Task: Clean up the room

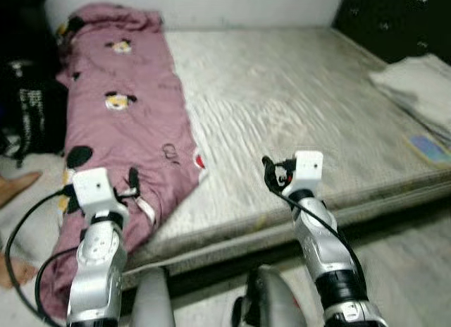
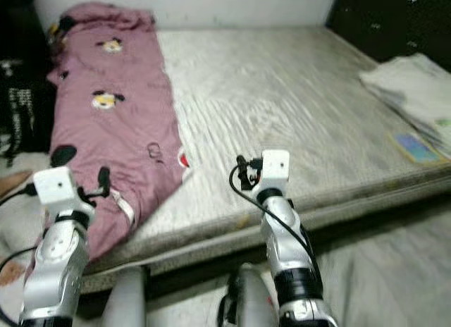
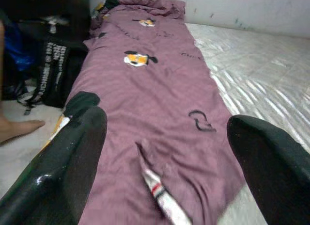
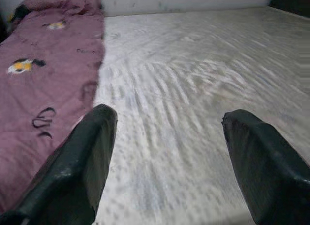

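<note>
Your left gripper (image 3: 164, 152), fingers spread, hovers over the near end of the mauve blanket (image 1: 127, 115) lying along the bed's (image 1: 296, 94) left side, your right gripper (image 4: 164, 157) spread over bare mattress; the approach is underway, so next lower and pinch the blanket's edge.

Looking like a bedroom in a lived-in home. Raised off the floor, a bare grey-white mattress (image 1: 296, 108), quilted and without a sheet, butting against a plain white wall (image 1: 211, 6) at its far end. Running down the mattress's left side, a pink blanket (image 1: 127, 122) printed with cartoon figures, its near end hanging over the edge. Sitting on the right edge, folded pale bedding (image 1: 416, 87). Standing beside the mattress at left, a black bag (image 1: 28, 108) with white lettering. Showing near it, a person's bare foot (image 1: 17, 187).
</note>
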Controlling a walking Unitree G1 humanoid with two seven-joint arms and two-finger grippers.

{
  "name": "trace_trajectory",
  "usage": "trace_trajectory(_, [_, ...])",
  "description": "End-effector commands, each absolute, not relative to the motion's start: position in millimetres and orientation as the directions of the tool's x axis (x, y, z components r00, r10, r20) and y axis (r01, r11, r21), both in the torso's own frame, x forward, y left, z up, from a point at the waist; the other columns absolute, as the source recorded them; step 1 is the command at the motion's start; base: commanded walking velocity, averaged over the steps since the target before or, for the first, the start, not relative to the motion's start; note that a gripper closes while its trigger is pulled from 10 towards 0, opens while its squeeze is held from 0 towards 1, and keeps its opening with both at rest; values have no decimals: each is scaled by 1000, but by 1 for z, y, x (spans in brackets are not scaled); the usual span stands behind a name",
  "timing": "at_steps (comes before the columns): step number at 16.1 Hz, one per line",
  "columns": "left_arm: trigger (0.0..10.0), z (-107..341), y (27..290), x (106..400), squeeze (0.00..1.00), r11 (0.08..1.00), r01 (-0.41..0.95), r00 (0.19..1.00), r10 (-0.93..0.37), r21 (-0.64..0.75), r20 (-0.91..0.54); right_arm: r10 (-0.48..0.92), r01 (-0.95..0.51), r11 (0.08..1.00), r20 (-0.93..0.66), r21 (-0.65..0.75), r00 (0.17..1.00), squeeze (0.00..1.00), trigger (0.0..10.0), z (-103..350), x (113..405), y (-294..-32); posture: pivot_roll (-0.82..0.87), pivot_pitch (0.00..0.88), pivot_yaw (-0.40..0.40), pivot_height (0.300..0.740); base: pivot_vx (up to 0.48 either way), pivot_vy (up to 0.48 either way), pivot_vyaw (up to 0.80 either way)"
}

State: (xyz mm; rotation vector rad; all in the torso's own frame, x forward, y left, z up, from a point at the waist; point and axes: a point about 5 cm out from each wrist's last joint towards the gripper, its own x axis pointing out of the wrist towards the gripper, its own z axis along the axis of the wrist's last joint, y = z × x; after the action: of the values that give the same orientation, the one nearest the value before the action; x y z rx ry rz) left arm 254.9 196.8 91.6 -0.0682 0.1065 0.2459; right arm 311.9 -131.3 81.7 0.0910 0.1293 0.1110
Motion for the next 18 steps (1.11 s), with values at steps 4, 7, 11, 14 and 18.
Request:
trace_trajectory(4, [10000, 92, 197, 257, 0, 962, -268, 958, 260, -59, -121, 117, -105, 990, -138, 92, 984, 0, 10000, 80, 313, -134, 120, 22, -74, 613, 0, 0, 0])
trace_trajectory(7, [10000, 92, 196, 258, 0, 960, -273, 957, 264, -60, -120, 122, -110, 990, -139, 88, 983, 0, 10000, 80, 314, -134, 116, 17, -77, 613, 0, 0, 0])
trace_trajectory(11, [10000, 91, 195, 258, 0, 960, -273, 957, 264, -64, -121, 130, -119, 989, -143, 83, 981, 0, 10000, 79, 314, -133, 118, 12, -80, 608, 0, 0, 0])
trace_trajectory(14, [10000, 91, 195, 258, 0, 961, -270, 958, 260, -68, -124, 132, -121, 989, -143, 83, 981, 0, 10000, 79, 314, -133, 117, 9, -79, 568, 0, 0, 0])
trace_trajectory(18, [10000, 90, 194, 259, 0, 962, -265, 959, 256, -68, -124, 136, -124, 989, -143, 86, 980, 0, 10000, 78, 314, -132, 117, 7, -77, 528, 0, 0, 0])
